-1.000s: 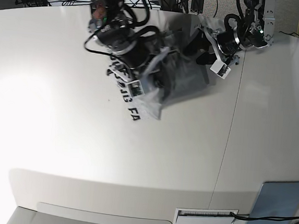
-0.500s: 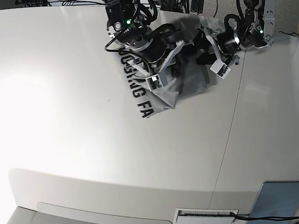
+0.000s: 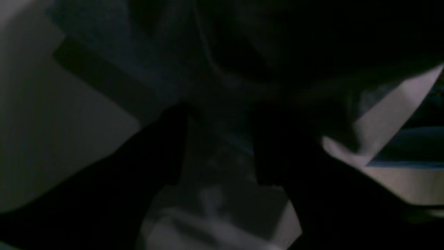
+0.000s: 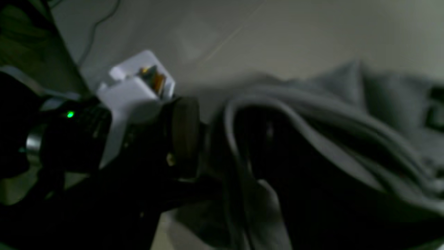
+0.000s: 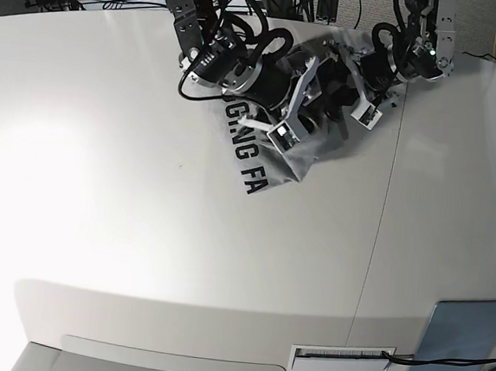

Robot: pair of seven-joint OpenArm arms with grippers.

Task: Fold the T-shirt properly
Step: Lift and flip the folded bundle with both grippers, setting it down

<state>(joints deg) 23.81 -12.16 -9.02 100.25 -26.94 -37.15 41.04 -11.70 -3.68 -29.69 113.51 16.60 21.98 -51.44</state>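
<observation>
Base view, left to right. Your right gripper sits at about 12 o'clock on the white bench, high over the bunched T-shirt. Compared with the frame half a second before, it has shifted toward 3 o'clock, carrying the grey cloth with it; the cloth now lies more compactly between the two arms. The black lettering trails out from the heap toward 7 o'clock, pale shirt fabric blending with the bench, and it too has moved rightward since the earlier frame. You cannot tell from this view whether the right jaws are apart or together, since cloth and arm cover them.

Your left gripper stands just at the 3 o'clock side of the heap, in much the same place as before, touching the shirt's edge. At 5 o'clock near the bench corner lies the pale blue-grey panel, well apart from the shirt.

Right wrist view. A thick fold of the T-shirt arches over a dark hollow; the other arm's black body with a green light lies at 9 o'clock, close beside the fold.

Left wrist view. Very dark. The two black fingers show with a gap between them, and grey cloth lies in and beyond that gap; whether they pinch it cannot be told.
</observation>
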